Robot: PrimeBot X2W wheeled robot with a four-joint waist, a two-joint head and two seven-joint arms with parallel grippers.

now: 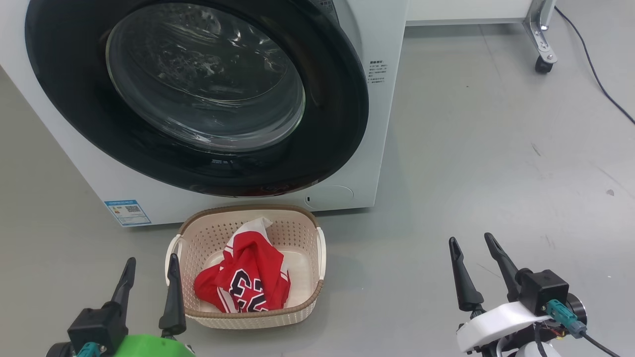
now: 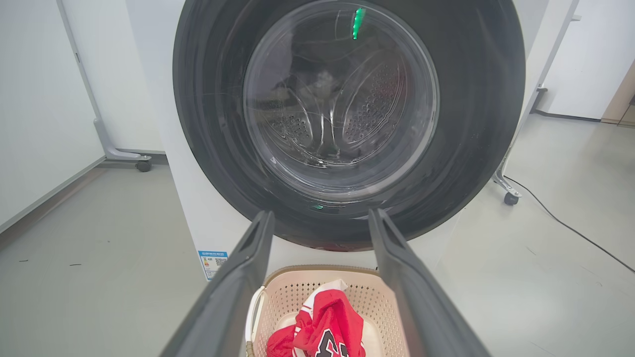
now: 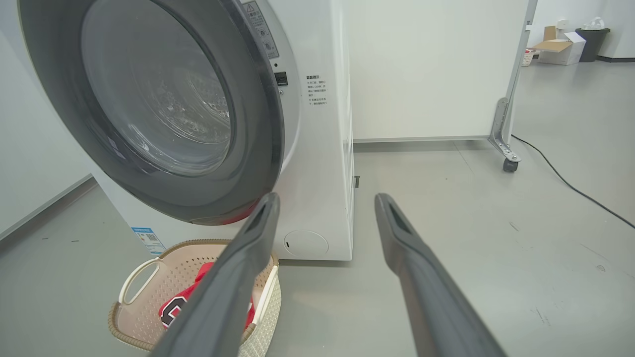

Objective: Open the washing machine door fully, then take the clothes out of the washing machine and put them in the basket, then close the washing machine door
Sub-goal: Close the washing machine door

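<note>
Evidently both arms are idle. The left gripper [image 1: 152,259] hovers low at the near left, its two dark fingers spread wide with nothing between them. The right gripper [image 1: 470,238] is just as wide and just as empty, well apart at the near right over bare floor [image 1: 496,148].

Just beside the left gripper, on its right, the cream basket [image 1: 248,208] sits on the floor close before the washing machine [image 1: 382,124]. It holds a crumpled red-and-white jersey [image 1: 248,277], dark numerals uppermost. Whether another garment lies under it I cannot tell. Farther off, the glossy black washing machine door [image 1: 74,99] stands ajar, its latch side out from the machine's front, and through its glass the perforated drum [image 2: 369,106] looks bare of cloth.

By my reading the unloading is finished and the closing of the door is still to be done. A red streak [image 3: 243,216] shows at the door's bottom edge. It looks like the jersey mirrored in the gloss.

The next move calls for pushing the door shut until the latch catches. A square push on the black ring, clear of the glass, should do.

The floor is smooth, grey and level with a few scuffs, and the light basket would likely slide if nudged. At the far right stands a white panel [image 3: 426,69] on a castor [image 1: 543,64], a black cable [image 1: 603,92] trails across the floor, and cardboard boxes [image 3: 555,45] sit far off.
</note>
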